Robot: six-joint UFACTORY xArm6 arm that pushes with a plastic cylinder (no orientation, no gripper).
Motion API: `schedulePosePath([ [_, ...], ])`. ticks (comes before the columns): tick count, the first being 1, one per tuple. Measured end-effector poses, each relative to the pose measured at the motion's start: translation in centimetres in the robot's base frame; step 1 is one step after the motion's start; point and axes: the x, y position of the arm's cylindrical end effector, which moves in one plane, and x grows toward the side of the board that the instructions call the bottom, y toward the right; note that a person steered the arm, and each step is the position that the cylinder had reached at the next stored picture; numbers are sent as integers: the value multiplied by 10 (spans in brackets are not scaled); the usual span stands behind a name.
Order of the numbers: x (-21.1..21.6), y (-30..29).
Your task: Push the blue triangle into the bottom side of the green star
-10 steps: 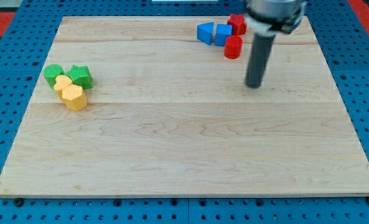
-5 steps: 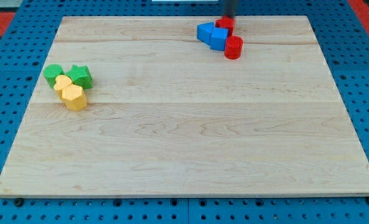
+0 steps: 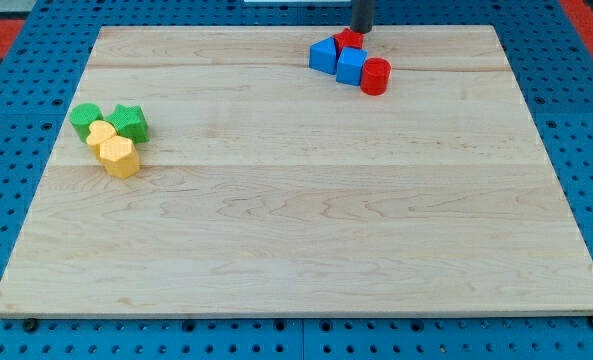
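Note:
The blue triangle (image 3: 323, 56) lies near the view's top, right of centre, touching a blue cube (image 3: 351, 66). The green star (image 3: 130, 122) lies at the view's left, far from the triangle. My tip (image 3: 361, 30) is at the board's top edge, just above a red star-like block (image 3: 349, 40) and up-right of the blue triangle. Most of the rod is cut off by the view's top.
A red cylinder (image 3: 375, 76) touches the blue cube's right side. A green round block (image 3: 86, 120), a yellow heart (image 3: 101, 136) and a yellow hexagon (image 3: 120, 157) cluster round the green star. The wooden board (image 3: 296, 230) lies on a blue pegboard.
My tip moved from the board's right-centre up to the top edge, then slightly left. The red star, blue cube and blue triangle shifted left and down a little.

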Motion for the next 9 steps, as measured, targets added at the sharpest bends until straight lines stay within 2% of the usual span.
schedulePosePath([
  [2,6,-19],
  [4,3,19],
  [5,9,13],
  [8,55,-27],
  [9,56,-75],
])
